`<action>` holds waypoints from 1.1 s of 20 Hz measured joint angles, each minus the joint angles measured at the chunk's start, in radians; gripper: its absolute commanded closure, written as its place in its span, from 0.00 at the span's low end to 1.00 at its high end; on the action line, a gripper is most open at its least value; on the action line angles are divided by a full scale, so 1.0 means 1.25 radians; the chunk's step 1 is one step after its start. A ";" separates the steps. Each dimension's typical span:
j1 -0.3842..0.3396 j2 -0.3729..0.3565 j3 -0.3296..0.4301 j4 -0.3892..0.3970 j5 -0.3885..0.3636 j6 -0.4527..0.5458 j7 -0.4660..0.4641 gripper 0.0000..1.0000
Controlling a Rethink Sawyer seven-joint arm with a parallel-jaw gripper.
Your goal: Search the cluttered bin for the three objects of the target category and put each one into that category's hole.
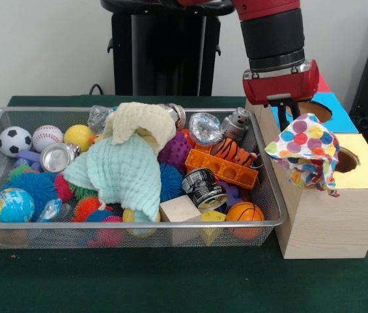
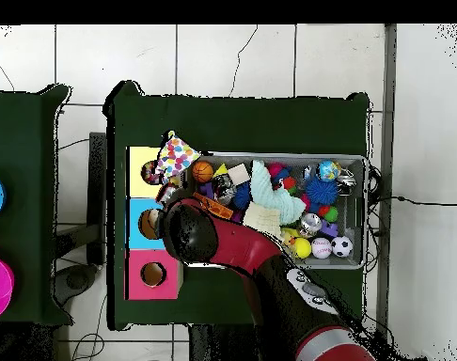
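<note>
Here the jaws (image 1: 292, 116) had closed on a polka-dot cloth (image 1: 306, 151), held over the wooden box (image 1: 327, 215) beside its yellow section's hole (image 1: 346, 160); 2 more cloths, cream (image 1: 139, 121) and mint (image 1: 117, 171), apparently awaited in the wire bin (image 1: 131, 225).

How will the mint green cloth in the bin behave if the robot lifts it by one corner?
The mint green cloth drapes in soft folds over the toys, so it would probably hang limp and stretch out. It looks light. It may drag the cream cloth lying on its top edge.
</note>
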 measured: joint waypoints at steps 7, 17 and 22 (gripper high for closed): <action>0.002 0.003 0.000 0.001 0.000 -0.024 0.000 1.00; 0.007 0.003 -0.003 0.001 0.000 -0.031 0.000 1.00; 0.018 0.001 -0.013 0.001 0.000 -0.041 0.000 1.00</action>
